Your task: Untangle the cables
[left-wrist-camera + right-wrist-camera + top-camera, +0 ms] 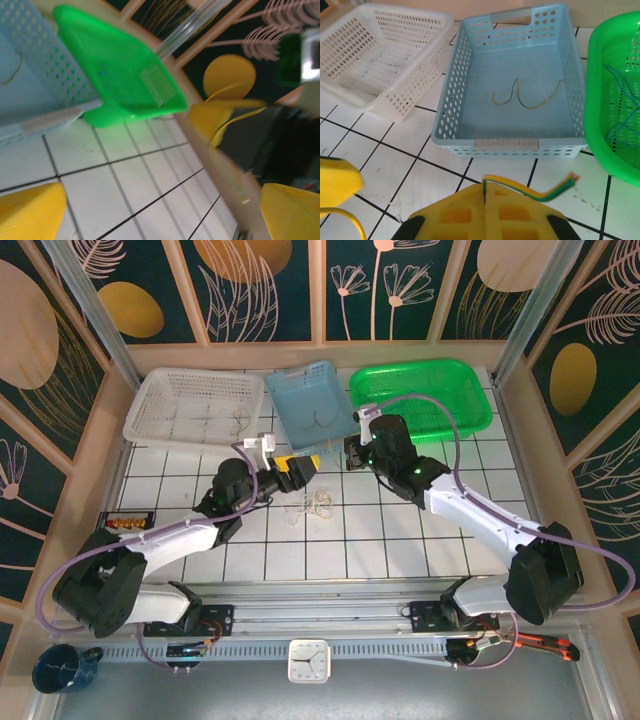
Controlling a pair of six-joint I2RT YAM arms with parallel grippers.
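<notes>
**Cable bundle** [312, 505]: small pale tangle of loose loops. Lies on the tiled table [400, 540] between the two arms, just on the near side of the left gripper's fingers.

**Yellow-green cable** [535, 191]: short single strand. One end is pinched in the right gripper [485, 187], and the free end kinks upward to the right, in front of the blue basket.

**Yellowish cable** [520, 97]: wavy strand lying flat on the floor of the blue basket [455, 90].

**Blue cable** [620, 112]: thin strand inside the green basket [592, 100].

**Right gripper**: yellow fingers pressed together, clamping the yellow-green cable.

**Left gripper** [160, 200]: yellow fingers spread wide over bare tiles, holding nothing.

**White basket** [385, 55]: stands left of the blue basket.
</notes>
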